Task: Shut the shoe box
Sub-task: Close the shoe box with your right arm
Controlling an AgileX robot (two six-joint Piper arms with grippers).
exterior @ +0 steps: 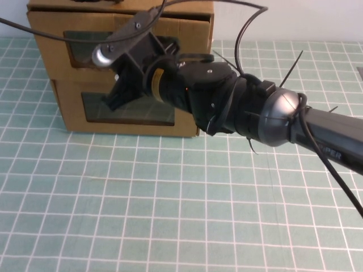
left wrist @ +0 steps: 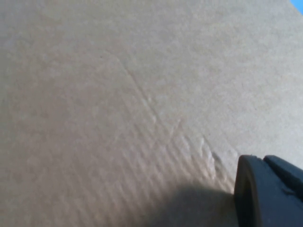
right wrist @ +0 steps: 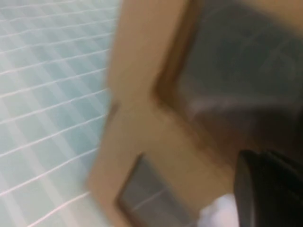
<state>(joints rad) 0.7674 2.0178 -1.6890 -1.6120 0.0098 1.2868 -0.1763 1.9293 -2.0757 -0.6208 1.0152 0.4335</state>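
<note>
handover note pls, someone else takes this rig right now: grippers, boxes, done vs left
Right gripper: against the front of two stacked brown corrugated cardboard boxes with clear front windows, between the two windows; arm hides the contact.
Left gripper: only in its wrist view, close to a plain cardboard face.
Stack stands at the far left of the green grid mat.
Done: fronts look near flush; whether fully shut can't be told.
Left: confirm closed, retract right arm.

Light: even, bright overhead.
Shadow: soft, dark beside the left gripper (left wrist: 270,194) on cardboard.
Blur: right wrist view smeared throughout.
</note>
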